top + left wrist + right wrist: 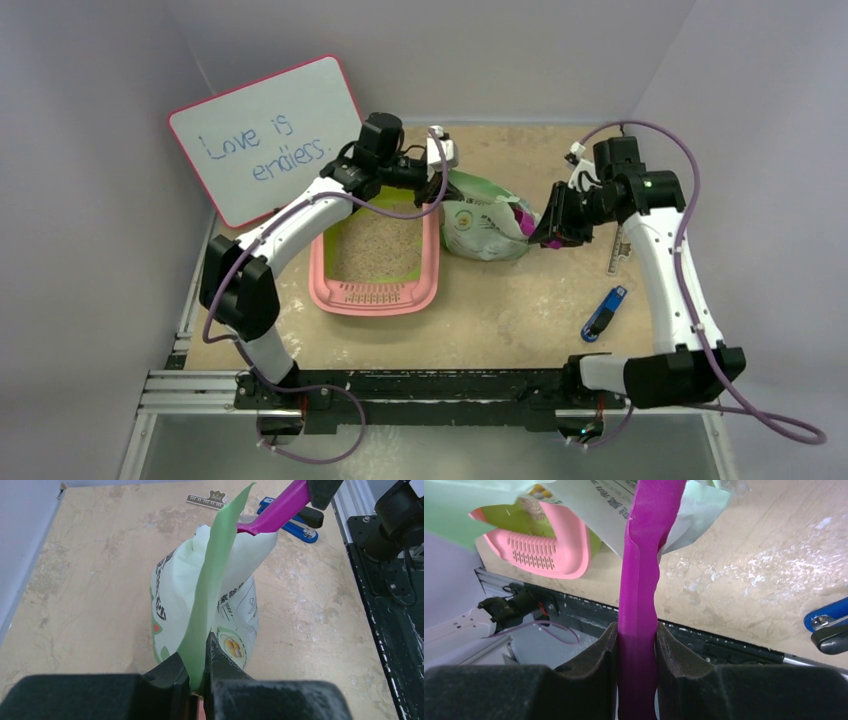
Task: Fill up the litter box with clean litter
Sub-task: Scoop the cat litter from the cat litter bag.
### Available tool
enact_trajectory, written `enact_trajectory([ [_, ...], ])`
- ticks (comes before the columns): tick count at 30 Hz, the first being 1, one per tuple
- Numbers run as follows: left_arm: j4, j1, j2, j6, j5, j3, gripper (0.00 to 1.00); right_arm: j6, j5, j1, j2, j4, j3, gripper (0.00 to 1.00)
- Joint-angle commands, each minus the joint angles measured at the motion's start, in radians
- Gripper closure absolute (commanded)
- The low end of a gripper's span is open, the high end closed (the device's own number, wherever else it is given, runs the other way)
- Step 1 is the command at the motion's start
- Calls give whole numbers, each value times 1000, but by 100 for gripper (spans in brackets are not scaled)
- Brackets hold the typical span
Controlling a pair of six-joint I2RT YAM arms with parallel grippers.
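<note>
The beige, mottled desk (500, 310) carries a pink litter box (375, 296) at 9 o'clock from its middle, with the grille lip toward the near edge. Just beside the box, at 1 o'clock, sits a pale green printed bag (485, 228). A ruler (618, 250) lies at 3 o'clock and a blue stapler (605, 312) at 4 o'clock, the two apart. A whiteboard (265, 135) leans at the 10 o'clock corner.
</note>
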Motion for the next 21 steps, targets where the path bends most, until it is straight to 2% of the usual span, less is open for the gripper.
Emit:
enact_trajectory([
  [1, 164, 19, -73, -7, 91, 23, 100, 8, 81, 0, 62, -119, 5, 100],
  [4, 185, 13, -110, -19, 76, -54, 100, 14, 131, 27, 135, -140, 58, 100],
  [6, 192, 12, -123, -24, 75, -85, 100, -19, 76, 71, 208, -144, 110, 100],
  [8, 179, 11, -127, -28, 69, -96, 100, -20, 99, 123, 287, -158, 172, 100],
  [14, 113, 9, -149, 39, 31, -117, 100, -36, 28, 157, 411, -138, 314, 100],
  [17, 114, 9, -137, 36, 35, -115, 100, -25, -118, 147, 422, -5, 278, 100],
  [19, 123, 9, -134, 24, 33, -118, 100, -21, -136, 131, 427, 34, 268, 100],
  [21, 126, 10, -138, 30, 22, -127, 100, -59, -234, 103, 426, 72, 248, 100],
])
